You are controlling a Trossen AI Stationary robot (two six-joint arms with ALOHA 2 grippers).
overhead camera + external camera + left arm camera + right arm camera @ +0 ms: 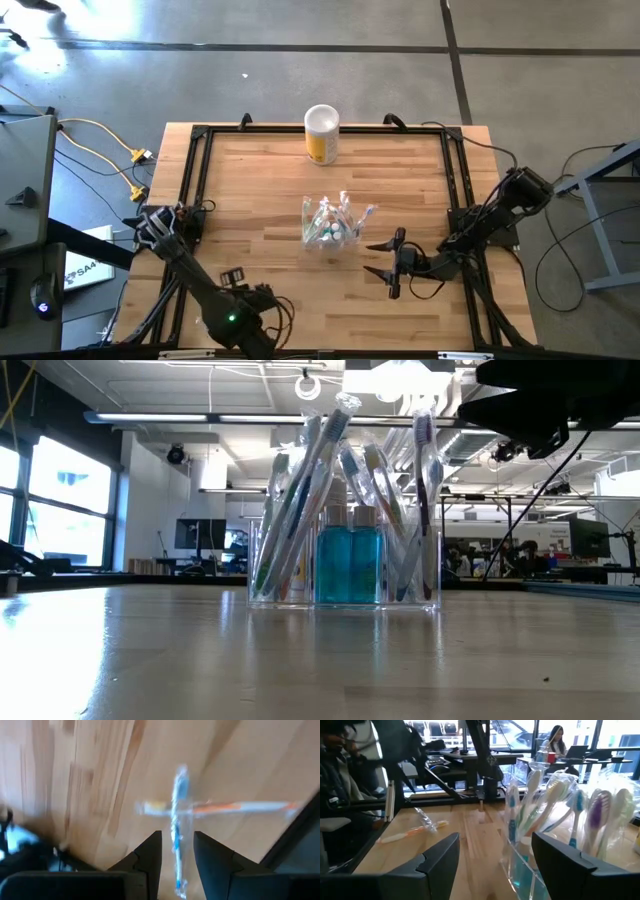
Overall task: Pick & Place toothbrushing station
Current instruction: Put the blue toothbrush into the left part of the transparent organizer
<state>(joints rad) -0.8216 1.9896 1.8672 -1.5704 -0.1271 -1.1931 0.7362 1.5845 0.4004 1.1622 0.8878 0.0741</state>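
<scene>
Right hand (391,268), fingers apart and empty, sat nearer to the upright toothbrushing station (330,224); left hand (176,862) hung above a wrapped toothbrush (178,820), still empty.

Grey concrete floor (300,70) surrounds the wooden table (260,200); large windows (60,490) brighten the open workshop's left side.

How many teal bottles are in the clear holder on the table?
2. The teal bottles stand side by side in the middle of the clear holder, the second one touching the first. Others may be hidden behind them.
</scene>
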